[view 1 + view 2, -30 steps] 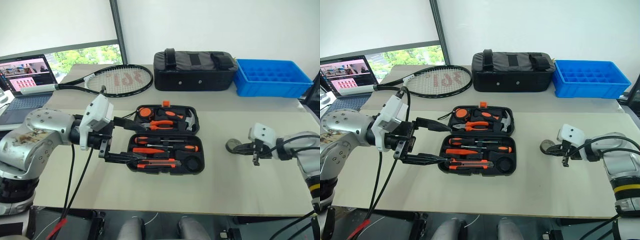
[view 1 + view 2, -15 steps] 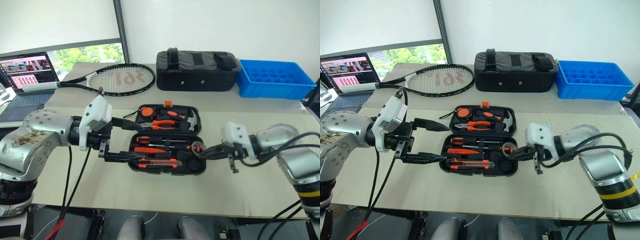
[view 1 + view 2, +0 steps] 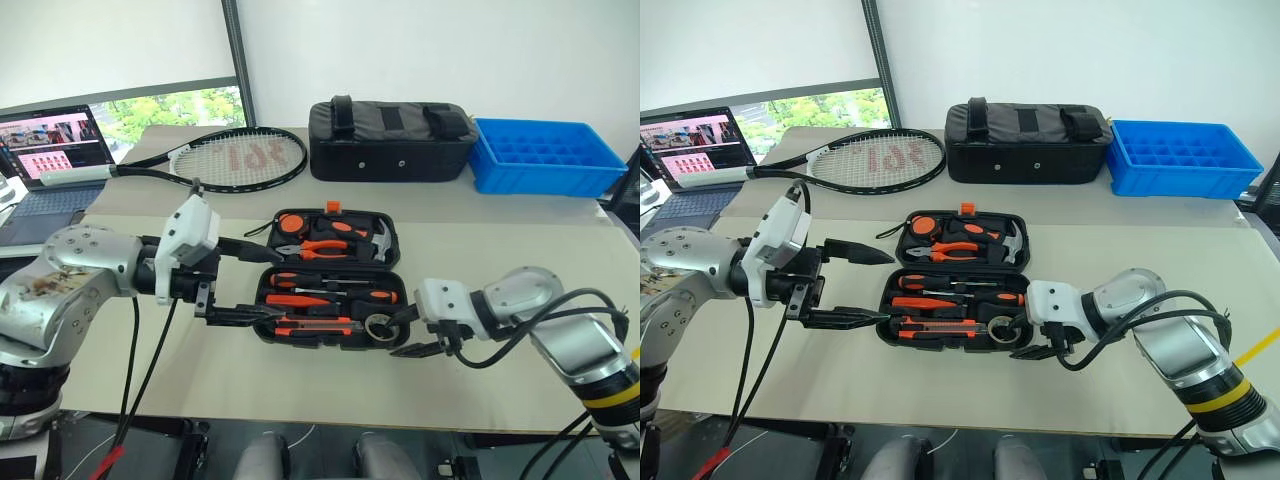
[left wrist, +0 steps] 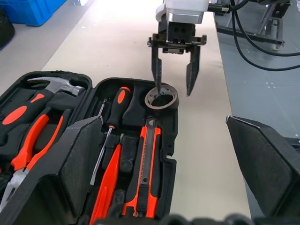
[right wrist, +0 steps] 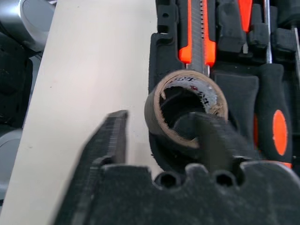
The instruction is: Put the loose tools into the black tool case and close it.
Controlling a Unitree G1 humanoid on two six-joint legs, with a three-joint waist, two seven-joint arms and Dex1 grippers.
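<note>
The black tool case [image 3: 340, 341] lies open in the middle of the table. Its near half holds two orange-and-black screwdrivers [image 3: 335, 282], a slim orange tool [image 3: 300, 300] and the utility knife [image 3: 315, 325]. The small dark tape roll [image 3: 378, 326] rests slightly tilted in the round recess at the case's near right corner. My right gripper [image 3: 402, 335] is open at the roll, with one finger [image 5: 211, 136] inside the ring and the other outside it. My left gripper [image 3: 265, 284] stands open at the case's left edge, holding nothing.
A tennis racket [image 3: 235, 158] lies at the back left, with a laptop [image 3: 50, 150] beyond it. A black fabric bag [image 3: 390, 140] and a blue tray [image 3: 545, 155] stand along the back. The case's far half holds pliers [image 3: 315, 247] and a hammer [image 3: 380, 238].
My right arm swung left from the table's right side to the case, carrying the tape roll, and its fingers have opened with the roll in the recess. The left gripper stayed put.
</note>
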